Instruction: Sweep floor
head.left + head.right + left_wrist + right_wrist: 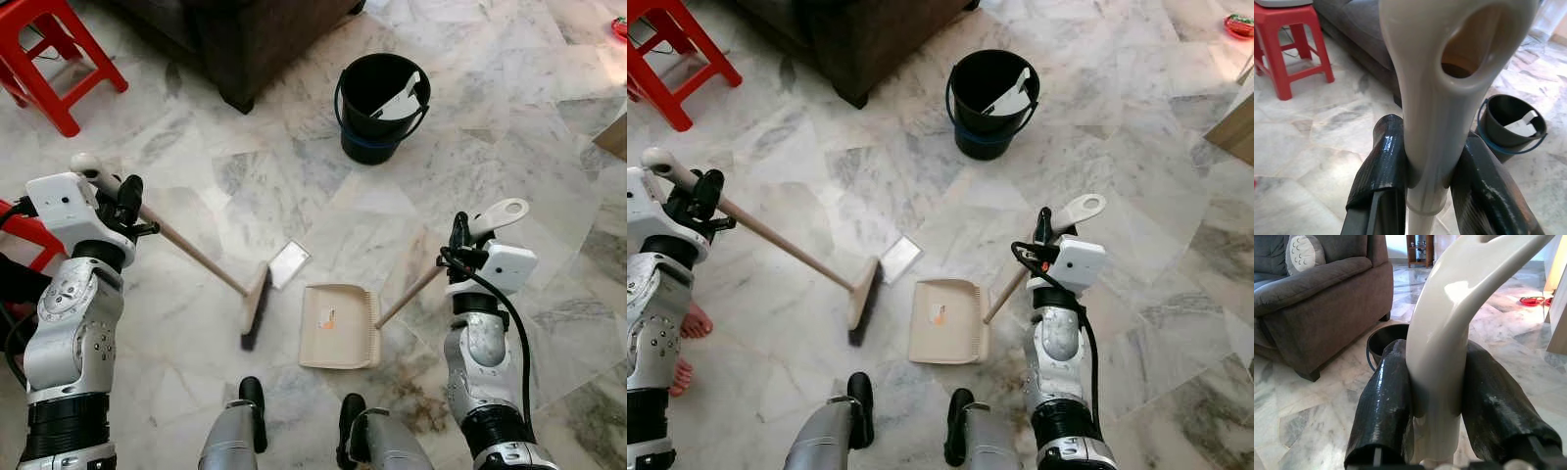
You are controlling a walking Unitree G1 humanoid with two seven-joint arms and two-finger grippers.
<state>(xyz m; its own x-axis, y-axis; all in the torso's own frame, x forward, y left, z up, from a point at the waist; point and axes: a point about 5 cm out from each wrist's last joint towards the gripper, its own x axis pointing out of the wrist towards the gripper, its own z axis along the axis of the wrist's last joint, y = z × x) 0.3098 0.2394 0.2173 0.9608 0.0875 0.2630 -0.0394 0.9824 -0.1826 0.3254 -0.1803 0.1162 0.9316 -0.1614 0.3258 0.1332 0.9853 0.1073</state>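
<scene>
Left gripper clamps the broom, right gripper the dustpan; next, sweep the paper, at the dustpan's eleven o'clock, in.

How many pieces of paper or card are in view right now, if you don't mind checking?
2. One flat piece of paper lies on the marble floor just beyond the broom head; another white piece leans inside the black bucket. More may be hidden in it.
</scene>
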